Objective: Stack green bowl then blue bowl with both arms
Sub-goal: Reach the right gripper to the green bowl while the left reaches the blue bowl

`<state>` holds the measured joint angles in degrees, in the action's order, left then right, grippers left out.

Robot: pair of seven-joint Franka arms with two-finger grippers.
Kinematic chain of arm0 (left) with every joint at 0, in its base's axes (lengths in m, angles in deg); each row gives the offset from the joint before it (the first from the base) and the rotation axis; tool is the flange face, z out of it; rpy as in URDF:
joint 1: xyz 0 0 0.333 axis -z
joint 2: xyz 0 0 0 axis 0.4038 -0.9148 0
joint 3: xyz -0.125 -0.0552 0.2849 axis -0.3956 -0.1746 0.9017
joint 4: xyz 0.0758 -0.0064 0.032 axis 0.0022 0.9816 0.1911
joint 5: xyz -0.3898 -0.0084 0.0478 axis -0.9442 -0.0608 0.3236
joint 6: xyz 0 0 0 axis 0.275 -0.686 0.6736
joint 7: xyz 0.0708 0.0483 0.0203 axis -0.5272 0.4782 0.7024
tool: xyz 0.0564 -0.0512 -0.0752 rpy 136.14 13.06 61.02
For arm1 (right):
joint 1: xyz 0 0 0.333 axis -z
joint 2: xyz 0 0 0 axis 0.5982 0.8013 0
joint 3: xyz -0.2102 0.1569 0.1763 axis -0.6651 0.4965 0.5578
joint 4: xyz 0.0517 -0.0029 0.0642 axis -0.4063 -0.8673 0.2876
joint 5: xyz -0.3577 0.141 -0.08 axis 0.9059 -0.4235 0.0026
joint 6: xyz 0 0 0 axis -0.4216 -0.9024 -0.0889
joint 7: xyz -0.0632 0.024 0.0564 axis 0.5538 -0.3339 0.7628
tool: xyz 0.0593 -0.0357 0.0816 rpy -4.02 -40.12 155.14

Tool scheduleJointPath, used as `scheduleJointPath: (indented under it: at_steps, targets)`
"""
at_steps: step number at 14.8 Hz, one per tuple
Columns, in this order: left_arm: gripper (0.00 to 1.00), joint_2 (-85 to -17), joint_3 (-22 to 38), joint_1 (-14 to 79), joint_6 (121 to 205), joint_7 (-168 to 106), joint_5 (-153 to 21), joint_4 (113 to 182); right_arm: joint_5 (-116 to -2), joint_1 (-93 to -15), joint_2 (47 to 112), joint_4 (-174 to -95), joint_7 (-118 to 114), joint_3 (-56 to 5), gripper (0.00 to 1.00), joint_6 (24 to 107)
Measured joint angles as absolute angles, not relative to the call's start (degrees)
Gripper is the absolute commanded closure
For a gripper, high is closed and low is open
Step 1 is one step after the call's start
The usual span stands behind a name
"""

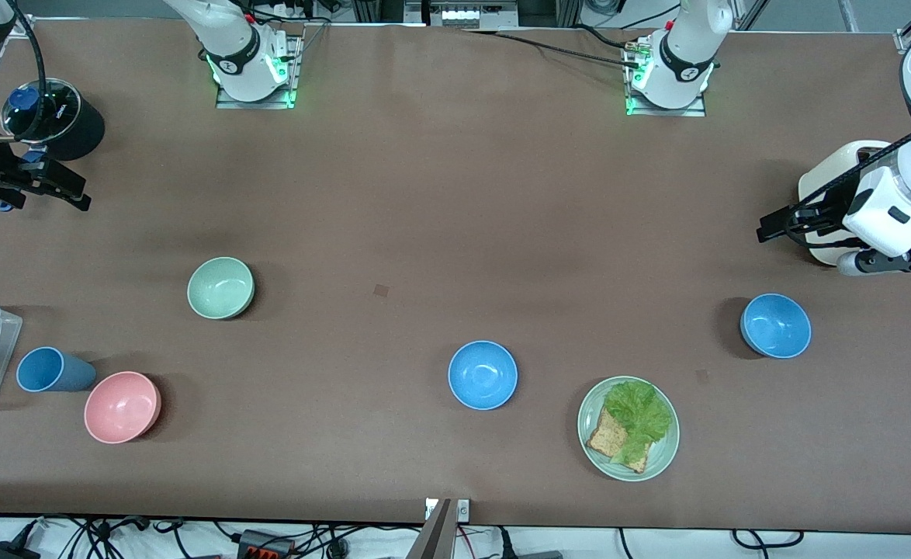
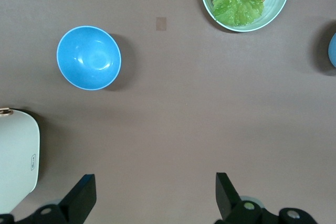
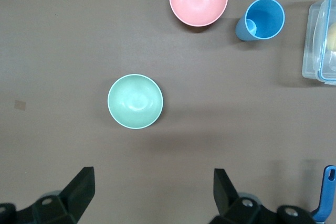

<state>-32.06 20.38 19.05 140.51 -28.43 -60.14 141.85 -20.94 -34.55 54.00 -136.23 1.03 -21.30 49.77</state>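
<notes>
Nothing is stacked yet: the green bowl (image 1: 221, 288) sits upright toward the right arm's end of the table, with the pink bowl (image 1: 122, 407) at about seven o'clock from it, nearer the front camera. The right gripper (image 3: 152, 192) hangs over bare table beside it, fingers spread wide and empty, likely poised for a rim grasp. The left gripper (image 2: 155, 195) is equally wide and empty over its own end, near a blue bowl (image 1: 775, 325) (probably the one meant for it); a second blue bowl (image 1: 483, 375) rests mid-table, at roughly ten o'clock from the plate (image 1: 661, 453) of bread and lettuce.
</notes>
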Motion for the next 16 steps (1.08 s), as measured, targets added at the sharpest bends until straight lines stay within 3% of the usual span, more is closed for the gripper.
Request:
scheduleJointPath:
  at_steps: [11, 16]
  targets:
    - [0.0, -32.7, 21.4, 18.2, 140.5, -30.1, -60.2, 141.9, -20.9, -34.6, 55.1, -137.4, 1.1, -21.3, 0.0, 48.6]
    - [0.0, -41.9, 22.0, 14.9, 149.9, -31.3, -57.6, 142.3, -20.9, -34.7, 67.4, -138.9, 1.1, -20.9, 0.0, 53.1]
